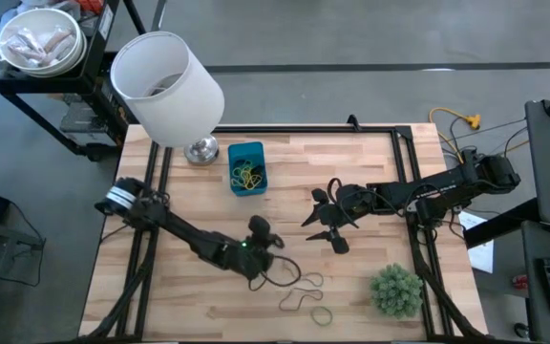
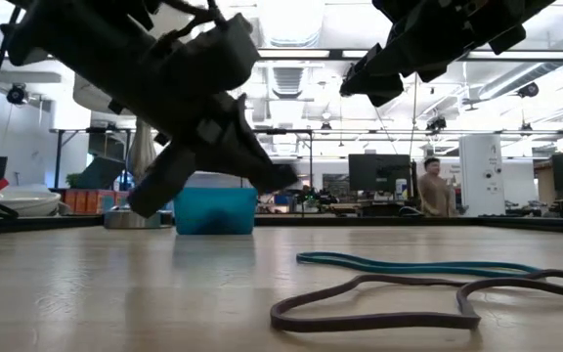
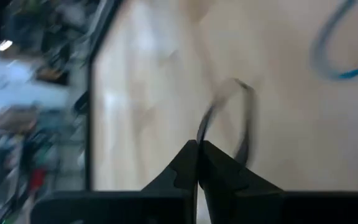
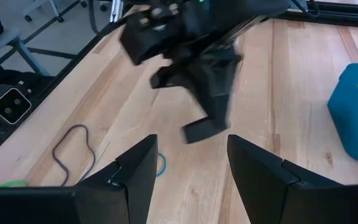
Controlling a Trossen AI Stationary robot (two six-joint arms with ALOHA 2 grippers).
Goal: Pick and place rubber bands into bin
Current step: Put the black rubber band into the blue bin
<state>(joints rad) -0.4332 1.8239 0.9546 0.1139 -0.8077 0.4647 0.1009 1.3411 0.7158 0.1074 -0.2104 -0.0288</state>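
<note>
The blue bin (image 1: 246,151) stands at the far middle of the table with yellow and green rubber bands (image 1: 246,175) in it. My left gripper (image 1: 267,269) hangs near the front middle, shut on a dark rubber band (image 3: 229,115). Loose bands lie to its right: a green one (image 1: 323,314), a teal one (image 2: 418,264) and a brown one (image 2: 379,305). My right gripper (image 1: 321,222) hangs open over the table's middle, with nothing between its fingers (image 4: 191,162). My left gripper pinches the dark rubber band between its two shut fingertips, at one end of the loop (image 3: 201,132). The fingers slant down toward the table. The loop reaches out past the fingertips; whether its far end (image 3: 246,87) touches the wood I cannot tell.
A big white lamp shade (image 1: 165,86) on a metal base (image 1: 201,151) stands at the far left, beside the bin. A bushy green plant (image 1: 395,290) sits at the near right corner. A person (image 2: 436,189) stands far behind the table.
</note>
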